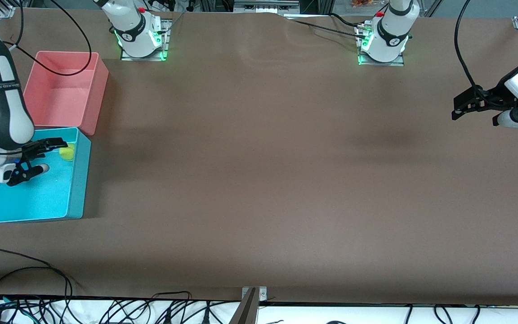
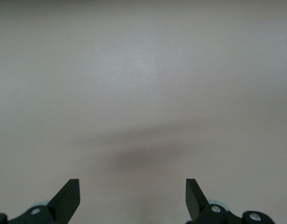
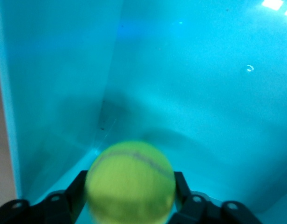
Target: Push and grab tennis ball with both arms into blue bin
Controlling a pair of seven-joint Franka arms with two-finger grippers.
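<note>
Ball (image 1: 67, 152) sits between the fingers of the right end effector (image 1: 45, 156), inside the blue bin (image 1: 77, 198), near the bin wall that faces the pink bin (image 1: 95, 96). In the right wrist view the ball (image 3: 130, 182) fills the gap between the fingers (image 3: 77, 189), which stand apart on either side of it; whether they touch the felt cannot be told, nor whether the ball rests on the bin floor or hangs just above it.

Left end effector (image 1: 466, 104) hangs over the bare desk (image 1: 259, 180) at the left arm's end, well apart from the bin, fingers apart (image 2: 69, 198), holding nothing; this arm waits.

Risks, as judged: a ball freed above the floor could bounce or roll against the thin wall; felt could snag a finger on withdrawal and lift the ball out; the right arm could clip the bin rim and shift the bin.
</note>
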